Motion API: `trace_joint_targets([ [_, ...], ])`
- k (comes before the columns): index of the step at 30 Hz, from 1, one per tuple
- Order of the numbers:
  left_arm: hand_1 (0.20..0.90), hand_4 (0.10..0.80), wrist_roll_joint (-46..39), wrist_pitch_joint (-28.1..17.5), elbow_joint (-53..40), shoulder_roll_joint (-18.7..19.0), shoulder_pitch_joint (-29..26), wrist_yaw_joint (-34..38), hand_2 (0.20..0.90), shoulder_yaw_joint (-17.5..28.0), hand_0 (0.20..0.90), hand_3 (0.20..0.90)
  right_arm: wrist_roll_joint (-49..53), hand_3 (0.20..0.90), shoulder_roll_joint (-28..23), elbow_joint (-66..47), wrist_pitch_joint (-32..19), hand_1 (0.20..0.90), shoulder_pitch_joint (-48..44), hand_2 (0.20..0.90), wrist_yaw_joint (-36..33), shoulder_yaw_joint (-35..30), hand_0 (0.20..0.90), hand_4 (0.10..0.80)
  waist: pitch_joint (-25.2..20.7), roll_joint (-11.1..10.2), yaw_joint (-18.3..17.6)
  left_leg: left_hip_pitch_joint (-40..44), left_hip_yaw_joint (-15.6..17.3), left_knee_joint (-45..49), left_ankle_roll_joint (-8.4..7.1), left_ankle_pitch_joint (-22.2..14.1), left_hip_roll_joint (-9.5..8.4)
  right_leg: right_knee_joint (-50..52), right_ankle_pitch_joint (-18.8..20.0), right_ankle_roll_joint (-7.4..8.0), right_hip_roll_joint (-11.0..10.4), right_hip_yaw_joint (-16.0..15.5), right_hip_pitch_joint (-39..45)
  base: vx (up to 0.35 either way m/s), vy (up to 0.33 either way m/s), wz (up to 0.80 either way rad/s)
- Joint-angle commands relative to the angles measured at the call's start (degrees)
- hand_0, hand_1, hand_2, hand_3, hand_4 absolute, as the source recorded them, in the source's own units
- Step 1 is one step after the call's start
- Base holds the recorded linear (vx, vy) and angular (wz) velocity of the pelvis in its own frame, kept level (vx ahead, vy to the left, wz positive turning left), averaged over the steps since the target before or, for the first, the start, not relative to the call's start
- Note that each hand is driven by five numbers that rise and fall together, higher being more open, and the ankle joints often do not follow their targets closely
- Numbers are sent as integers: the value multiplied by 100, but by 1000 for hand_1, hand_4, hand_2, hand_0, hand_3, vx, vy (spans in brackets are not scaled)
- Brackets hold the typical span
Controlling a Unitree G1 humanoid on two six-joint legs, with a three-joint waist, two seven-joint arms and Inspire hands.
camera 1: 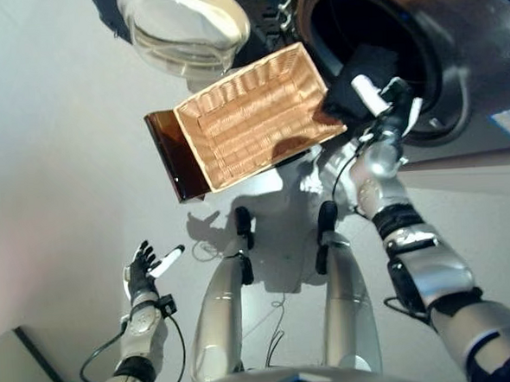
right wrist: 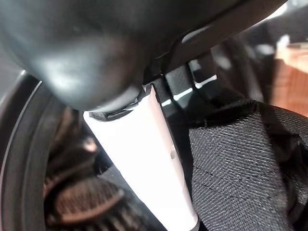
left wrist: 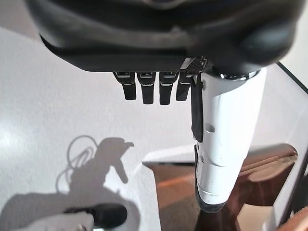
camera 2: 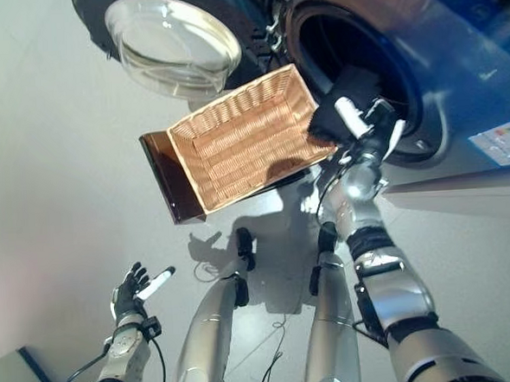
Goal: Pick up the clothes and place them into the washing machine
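While the right robot hand (camera 1: 387,107) sits in the upper right of the left eye view, at the lip of the washing machine's round opening (camera 1: 375,36), it grips a dark garment (camera 1: 359,85) that hangs at the lower edge of that opening. The right wrist view shows the white-covered thumb (right wrist: 149,159) lying against the dark woven cloth (right wrist: 240,163), with the drum's dark interior behind it. Just left of this robot hand, near the centre of the frame, a wicker basket (camera 1: 259,117) rests on a raised brown stand that sticks out past its left end; no cloth shows inside it. Above the basket, at the top of the frame, the machine's glass door (camera 1: 184,26) stands swung open. The left robot hand (camera 1: 143,271) is in the lower left of the frame, well apart from the basket, fingers straight and spread, grasping nothing.
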Motion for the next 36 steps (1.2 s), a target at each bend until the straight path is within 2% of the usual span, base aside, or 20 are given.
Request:
trace_joint_targets([
  [1,900,800,-114,-511,-551,544,88,361,900,56,900,900,66,200,-683,-12,-822,200,-1065,200,-258,-60,200,300,-159,83,118,-218,-163,167,-189,-96,-11,-141,-243,225,102,-96,419,22,-43,-5],
  [5,900,800,-225,-709,-1122,663,33,410,900,76,900,900,441,200,-1344,600,-767,200,-1746,200,-115,51,200,300,-142,148,328,-186,-320,-122,-256,75,-60,32,-394,238,64,-198,315,0,-55,19],
  [8,900,800,-207,-788,-1693,713,58,410,900,33,900,900,685,200,-1603,671,-796,200,-1962,200,-27,112,200,300,-127,194,404,-141,-415,-349,-320,216,-102,125,-464,229,18,-274,268,38,-54,32],
  [9,900,800,-202,-838,-1936,742,38,391,900,-13,900,900,927,200,-1807,733,-820,200,-2186,200,39,125,200,300,-183,202,450,-36,-526,-530,-405,197,-149,226,-695,270,-22,-297,275,18,-17,27],
  [10,900,800,-201,-836,-1948,741,36,395,900,-14,900,900,956,200,-1822,758,-825,200,-2206,200,65,133,200,300,-132,222,456,-95,-500,-524,-383,342,-138,228,-558,231,-28,-347,219,49,-29,34],
  [11,900,800,-185,-855,-2091,743,5,364,900,-84,900,900,1155,200,-1987,918,-850,200,-2416,200,104,169,200,300,-177,221,523,-30,-551,-722,-404,416,-168,260,-621,228,-43,-388,188,30,-17,36],
  [12,900,800,-185,-850,-2092,728,-9,367,900,-87,900,900,1183,200,-2011,959,-855,200,-2452,200,137,194,200,300,-220,214,510,37,-583,-772,-429,305,-189,273,-768,264,-49,-341,230,150,-53,39],
  [14,900,800,-95,-889,-2373,768,9,355,900,-88,900,900,1150,200,-2297,973,-860,200,-2692,200,102,336,200,300,-238,261,601,19,-614,-921,-453,517,-223,338,-696,225,-81,-438,160,1,-19,28],
  [15,900,800,-98,-903,-2337,768,24,362,900,-62,900,900,1142,200,-2425,945,-887,200,-2796,200,56,370,200,300,-256,267,631,28,-631,-964,-470,563,-238,378,-724,223,-88,-471,148,70,-11,23],
  [16,900,800,-95,-899,-2296,757,6,356,900,-69,900,900,1120,200,-2498,919,-903,200,-2845,200,21,405,200,300,-322,247,614,114,-676,-1044,-502,439,-275,401,-923,262,-114,-428,207,149,-20,31],
  [20,900,800,10,-949,-2260,776,-3,447,900,43,900,900,594,200,-2919,638,-978,200,-2982,200,-412,475,200,300,-402,288,649,115,-732,-1180,-515,522,-325,407,-955,267,-143,-464,212,67,1,20],
  [23,900,800,85,-985,-2265,798,21,564,900,121,900,900,417,200,-3259,636,-1049,200,-3181,200,-758,491,200,300,-451,305,684,110,-742,-1212,-505,529,-383,432,-954,276,-171,-458,186,13,26,10],
  [26,900,800,107,-985,-2256,788,37,601,900,154,900,900,481,200,-3369,678,-1018,200,-3213,200,-693,567,200,300,-424,340,713,41,-681,-1186,-466,632,-384,435,-790,261,-190,-454,94,-101,59,-1],
  [27,900,800,106,-985,-2255,786,37,600,900,152,900,900,494,900,-3376,689,-1020,900,-3221,900,-679,575,900,800,-425,339,719,40,-675,-1185,-464,630,-384,434,-788,263,-189,-448,90,-2,56,-5],
  [36,900,800,-197,-1043,-2122,740,10,423,900,190,900,900,836,900,-3028,845,-1013,900,-2984,900,-368,433,900,800,-430,448,656,94,-587,-1019,-388,519,-437,271,-637,282,-182,-289,234,3,37,-5],
])
